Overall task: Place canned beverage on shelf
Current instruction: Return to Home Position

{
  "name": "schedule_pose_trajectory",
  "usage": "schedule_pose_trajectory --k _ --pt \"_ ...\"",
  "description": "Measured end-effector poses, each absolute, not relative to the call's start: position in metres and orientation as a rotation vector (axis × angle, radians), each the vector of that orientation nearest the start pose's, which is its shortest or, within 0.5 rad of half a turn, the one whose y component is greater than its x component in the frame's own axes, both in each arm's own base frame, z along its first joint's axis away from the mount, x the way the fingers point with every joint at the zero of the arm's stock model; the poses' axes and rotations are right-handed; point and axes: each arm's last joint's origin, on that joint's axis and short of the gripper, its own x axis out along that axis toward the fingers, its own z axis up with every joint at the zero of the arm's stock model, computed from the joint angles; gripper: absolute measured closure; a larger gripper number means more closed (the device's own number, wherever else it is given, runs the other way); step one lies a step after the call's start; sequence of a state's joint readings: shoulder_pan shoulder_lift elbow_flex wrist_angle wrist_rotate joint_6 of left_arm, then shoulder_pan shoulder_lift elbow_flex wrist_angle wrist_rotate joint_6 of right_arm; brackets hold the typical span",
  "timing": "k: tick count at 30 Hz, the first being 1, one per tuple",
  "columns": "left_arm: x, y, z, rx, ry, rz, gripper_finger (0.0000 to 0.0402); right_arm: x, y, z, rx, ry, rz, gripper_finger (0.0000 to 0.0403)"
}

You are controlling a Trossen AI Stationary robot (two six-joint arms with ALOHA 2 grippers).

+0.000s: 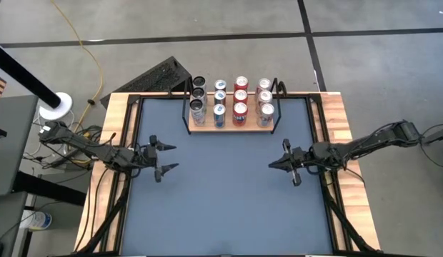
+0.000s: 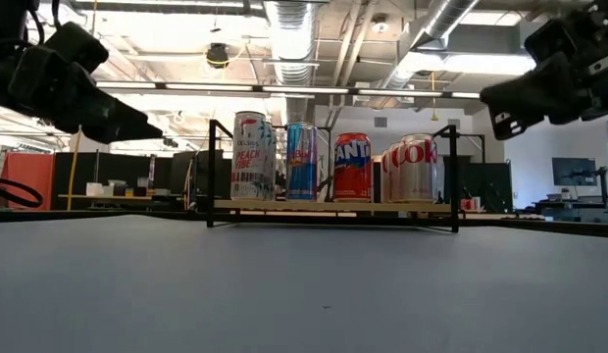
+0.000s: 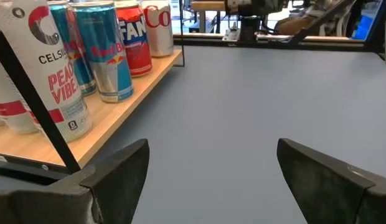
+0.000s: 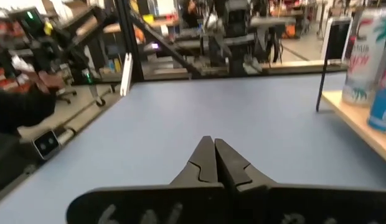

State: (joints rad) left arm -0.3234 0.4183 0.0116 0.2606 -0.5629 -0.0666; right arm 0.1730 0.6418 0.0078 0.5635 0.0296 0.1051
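We see the left arm [image 1: 111, 153] over the surface [image 1: 221, 214], the left jaws spread wide apart and empty. On the right arm [image 1: 350, 148] the right jaws are pressed together on nothing, tips aimed toward the left jaws. The shelf [image 1: 229, 129] sits farther out, between both sets of jaws and well apart from each, its cans [image 1: 240, 96] upright in four rows.

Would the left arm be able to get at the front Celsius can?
Probably yes: the left gripper is open, bare table lies between it and the shelf, and the Celsius can stands in front, though a black upright crowds it.
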Motion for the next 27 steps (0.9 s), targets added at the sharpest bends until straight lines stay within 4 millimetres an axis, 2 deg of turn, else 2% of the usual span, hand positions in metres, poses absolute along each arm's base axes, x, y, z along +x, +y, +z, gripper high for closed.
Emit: schedule_pose_trajectory --k 10,13,18,20,23,27 --pt "0.118 -0.023 0.159 -0.018 0.090 0.237 0.0060 0.132 0.022 0.137 0.076 0.290 0.127 0.0402" --pt "0.118 -0.022 0.163 0.013 0.057 0.274 0.0060 0.131 0.022 0.132 0.069 0.349 0.124 0.0402" --pt "0.114 -0.019 0.173 -0.060 -0.046 0.352 0.0060 0.128 0.021 0.125 0.061 0.424 0.120 0.0402" --pt "0.111 -0.016 0.176 -0.071 -0.071 0.420 0.0060 0.127 0.021 0.123 0.059 0.443 0.119 0.0402" --pt "0.103 -0.009 0.180 -0.111 -0.119 0.632 0.0060 0.126 0.021 0.122 0.057 0.462 0.118 0.0402" --pt "0.086 0.001 0.190 -0.351 -0.277 0.973 0.0060 0.126 0.021 0.122 0.057 0.463 0.118 0.0402"
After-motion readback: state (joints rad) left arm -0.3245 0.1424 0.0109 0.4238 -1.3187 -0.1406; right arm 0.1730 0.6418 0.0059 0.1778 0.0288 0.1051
